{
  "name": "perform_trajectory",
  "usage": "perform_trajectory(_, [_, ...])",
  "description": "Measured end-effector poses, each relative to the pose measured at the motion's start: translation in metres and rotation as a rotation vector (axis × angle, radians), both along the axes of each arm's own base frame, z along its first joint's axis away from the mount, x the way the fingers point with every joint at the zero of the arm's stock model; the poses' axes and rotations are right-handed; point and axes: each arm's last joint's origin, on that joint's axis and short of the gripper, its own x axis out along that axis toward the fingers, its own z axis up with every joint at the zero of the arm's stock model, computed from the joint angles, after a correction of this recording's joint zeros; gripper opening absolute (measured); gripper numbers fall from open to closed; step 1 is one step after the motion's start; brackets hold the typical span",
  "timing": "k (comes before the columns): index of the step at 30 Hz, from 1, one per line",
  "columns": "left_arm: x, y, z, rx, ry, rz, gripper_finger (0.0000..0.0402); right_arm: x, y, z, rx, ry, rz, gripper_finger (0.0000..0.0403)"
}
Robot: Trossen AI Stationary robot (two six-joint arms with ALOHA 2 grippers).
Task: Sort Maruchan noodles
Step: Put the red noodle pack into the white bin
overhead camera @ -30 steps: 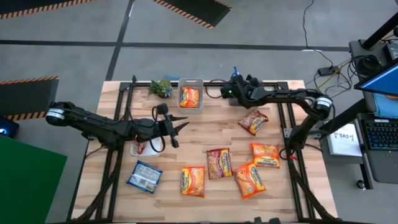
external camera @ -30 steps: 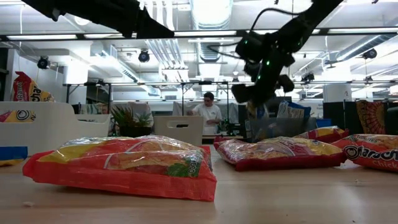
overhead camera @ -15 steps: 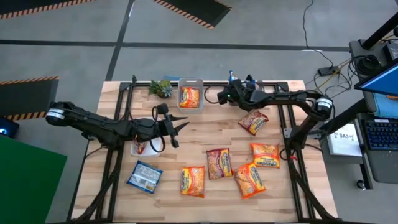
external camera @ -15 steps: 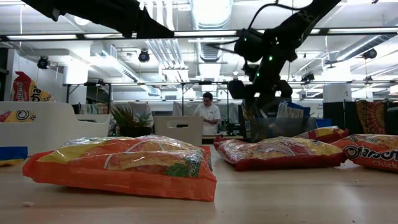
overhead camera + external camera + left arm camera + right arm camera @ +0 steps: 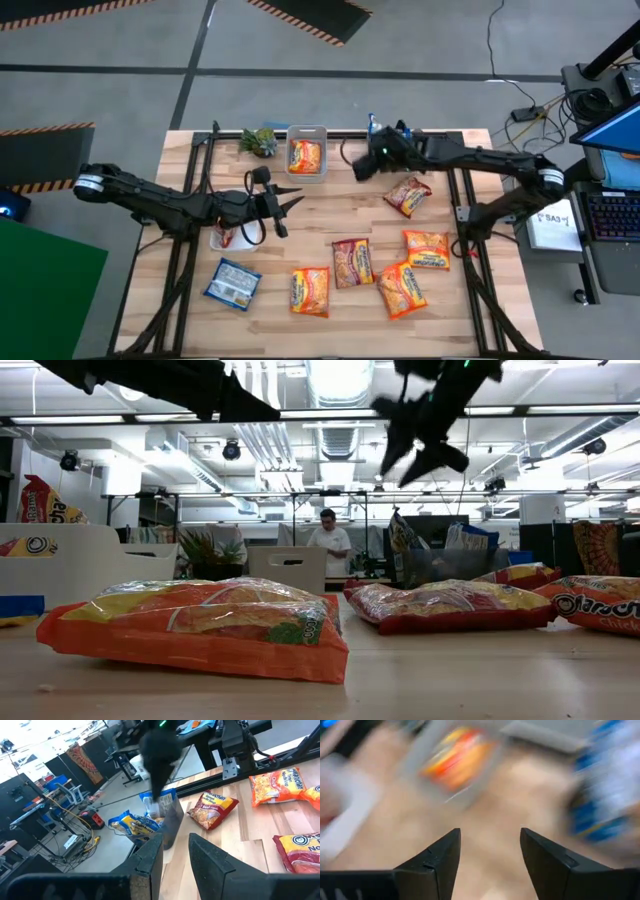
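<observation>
Several Maruchan packets lie flat on the wooden table: a blue one (image 5: pixel 232 283), orange ones (image 5: pixel 310 291) (image 5: pixel 402 288) (image 5: pixel 427 250) and red-pink ones (image 5: pixel 352 262) (image 5: pixel 407 195). An orange packet lies in the grey bin (image 5: pixel 305 152). Blue packets (image 5: pixel 134 822) stand in a clear bin (image 5: pixel 169 820) at the far edge. My right gripper (image 5: pixel 358 168) (image 5: pixel 420 445) is open and empty, raised between the grey bin and the clear bin. My left gripper (image 5: pixel 291 208) is open and empty, high over the table's left middle.
A small green plant (image 5: pixel 259 141) stands at the far edge, left of the grey bin. A white bin (image 5: pixel 222 238) with a red packet sits under my left arm. A person (image 5: pixel 328 540) stands in the room beyond the table.
My right gripper has risen from the clear bin at the far edge and gone a little toward the table's left and near side, empty. My left arm has kept still.
</observation>
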Motion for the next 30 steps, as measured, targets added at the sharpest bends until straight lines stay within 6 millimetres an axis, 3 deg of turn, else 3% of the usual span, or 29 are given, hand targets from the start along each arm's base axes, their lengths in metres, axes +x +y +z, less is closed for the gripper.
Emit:
perform_trajectory(5, [0.000,0.000,0.000,0.000,0.000,0.000,0.0077,0.007,0.057,-0.010,0.132,-0.005,0.216,0.0176])
perform_trajectory(11, [0.000,0.000,0.000,-0.012,-0.004,0.002,0.0077,0.014,0.125,-0.053,0.289,0.136,0.311,0.0148])
perform_trajectory(17, [0.000,0.000,0.000,-0.020,-0.006,0.003,0.0077,0.028,0.173,-0.104,0.337,0.306,0.364,0.0089])
perform_trajectory(20, [0.000,0.000,-0.001,-0.032,-0.010,0.005,0.0077,0.036,0.180,-0.130,0.322,0.375,0.390,0.0051])
perform_trajectory(23, [0.000,0.000,-0.001,-0.037,-0.009,0.005,0.0077,0.050,0.174,-0.145,0.269,0.403,0.356,0.0019])
perform_trajectory(26, [0.000,0.000,-0.001,-0.037,-0.010,0.005,0.0077,0.067,0.164,-0.149,0.153,0.370,0.297,0.0012])
perform_trajectory(30, [0.000,0.000,-0.001,-0.037,-0.008,0.005,0.0077,0.087,0.145,-0.138,-0.039,0.339,0.252,0.0012])
